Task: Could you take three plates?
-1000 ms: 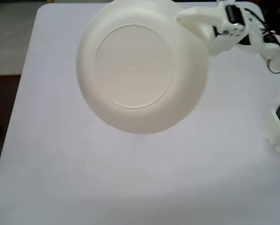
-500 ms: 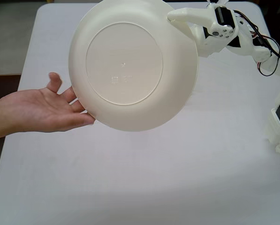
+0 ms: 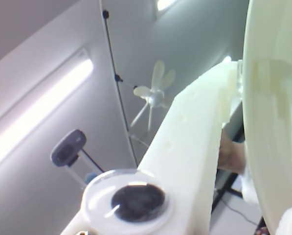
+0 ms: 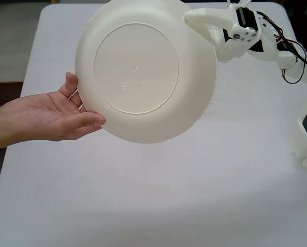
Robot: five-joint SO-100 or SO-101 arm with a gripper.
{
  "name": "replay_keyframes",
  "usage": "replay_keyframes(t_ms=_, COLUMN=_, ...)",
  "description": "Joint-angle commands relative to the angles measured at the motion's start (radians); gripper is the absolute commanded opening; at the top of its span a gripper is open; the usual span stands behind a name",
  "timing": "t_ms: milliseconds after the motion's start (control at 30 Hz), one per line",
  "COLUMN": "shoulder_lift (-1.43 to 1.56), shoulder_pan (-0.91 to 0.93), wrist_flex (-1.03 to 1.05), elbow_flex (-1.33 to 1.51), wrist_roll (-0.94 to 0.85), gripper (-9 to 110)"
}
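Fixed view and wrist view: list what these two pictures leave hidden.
- Gripper tips: in the fixed view the cream-white plate covers one of them, so the grip is unclear.
- Plate's inside: only its underside faces the fixed camera.
- Plate in the wrist view: cut off by the right edge.
- Hand: contact with the plate is uncertain.
- Other plates: none visible.

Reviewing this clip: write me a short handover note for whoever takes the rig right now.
Gripper: shut on the rim of the cream-white plate, held up off the table with its underside toward the fixed camera.
Person's hand: open, palm up, at the plate's lower-left edge, thumb touching or nearly touching it.
Wrist view: the plate fills the right side beside a gripper finger; otherwise mostly ceiling.
Done: this plate is lifted and offered to the hand.
Left: release it once the hand holds it. No other plates are in view, so how many remain cannot be told.
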Motion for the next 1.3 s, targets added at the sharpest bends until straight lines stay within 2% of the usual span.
replay_keyframes(t_ms=0, shoulder_lift=0.054, shoulder_pan=0.008, wrist_flex=-0.023, elbow_flex=0.031, wrist_roll=-0.048, gripper=24)
replay_keyframes(t_ms=100, shoulder_lift=0.067, shoulder_pan=0.009, wrist_flex=-0.006, elbow_flex=0.051, wrist_roll=-0.064, gripper=31)
replay_keyframes(t_ms=433, shoulder_lift=0.184, shoulder_pan=0.052, wrist_flex=0.112, elbow_flex=0.117, wrist_roll=-0.098, gripper=31)
replay_keyframes(t_ms=733, shoulder_lift=0.488, shoulder_pan=0.109, wrist_flex=0.121, elbow_flex=0.468, wrist_roll=-0.135, gripper=29)
replay_keyframes(t_ms=933, shoulder_lift=0.669, shoulder_pan=0.224, wrist_flex=0.138, elbow_flex=0.704, wrist_roll=-0.091, gripper=21)
replay_keyframes(t_ms=1067, shoulder_lift=0.699, shoulder_pan=0.324, wrist_flex=0.158, elbow_flex=0.798, wrist_roll=-0.023, gripper=1)
replay_keyframes(t_ms=1267, shoulder_lift=0.634, shoulder_pan=0.488, wrist_flex=0.199, elbow_flex=0.841, wrist_roll=0.052, gripper=0)
